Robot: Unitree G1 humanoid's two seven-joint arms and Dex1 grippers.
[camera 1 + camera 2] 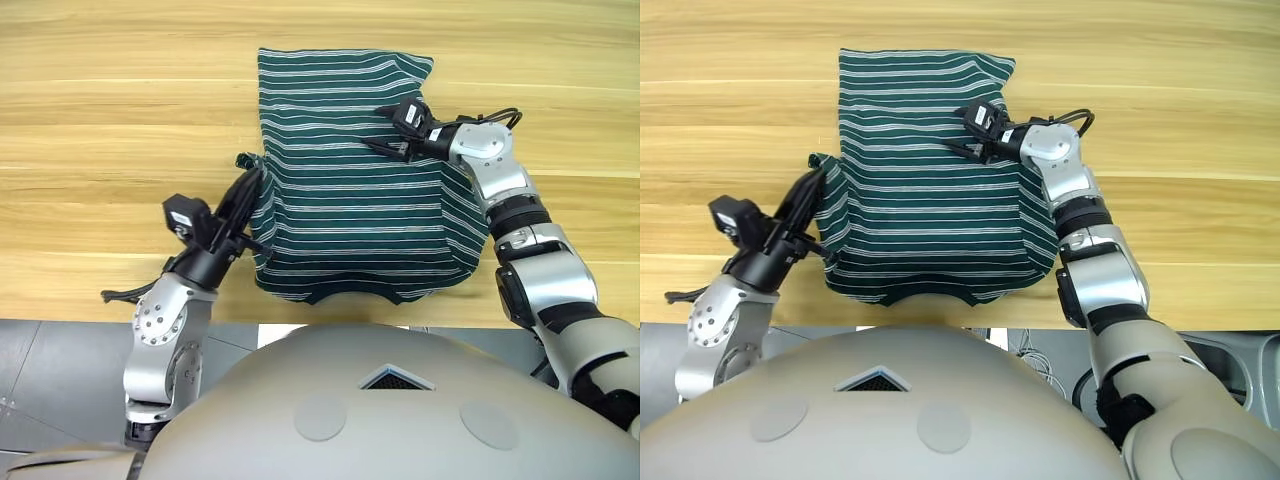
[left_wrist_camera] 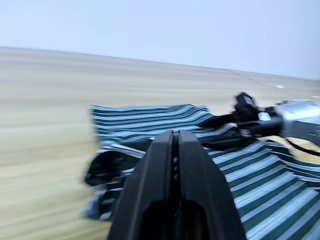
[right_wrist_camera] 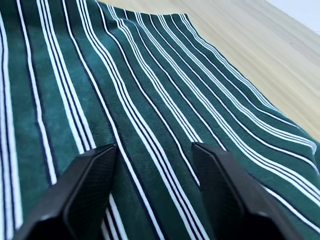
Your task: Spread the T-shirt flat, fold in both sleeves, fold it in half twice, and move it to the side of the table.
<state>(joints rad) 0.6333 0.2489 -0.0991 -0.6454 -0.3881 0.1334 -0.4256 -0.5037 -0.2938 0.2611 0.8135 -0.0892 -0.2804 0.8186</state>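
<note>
The T-shirt is lying on the wooden table, sitting close to the near edge around its middle and stretching away toward the far edge. It is showing dark green cloth crossed by thin white stripes running in small groups. The neckline is curving at the near end. The hem is forming a fairly straight line at the far end, with its right corner puckering a little. The right side is folding inward along a slanted crease. The left side is bunching into a rumpled roll, with a small tab of fabric sticking out toward the table's left edge.

The left gripper is lying along that rumpled left side with its fingers pressing together; whether any cloth is caught between them I cannot tell. The right gripper is sitting low over the far right part of the shirt. Its two fingers are standing apart with striped fabric showing between them, and they are gripping nothing.
</note>
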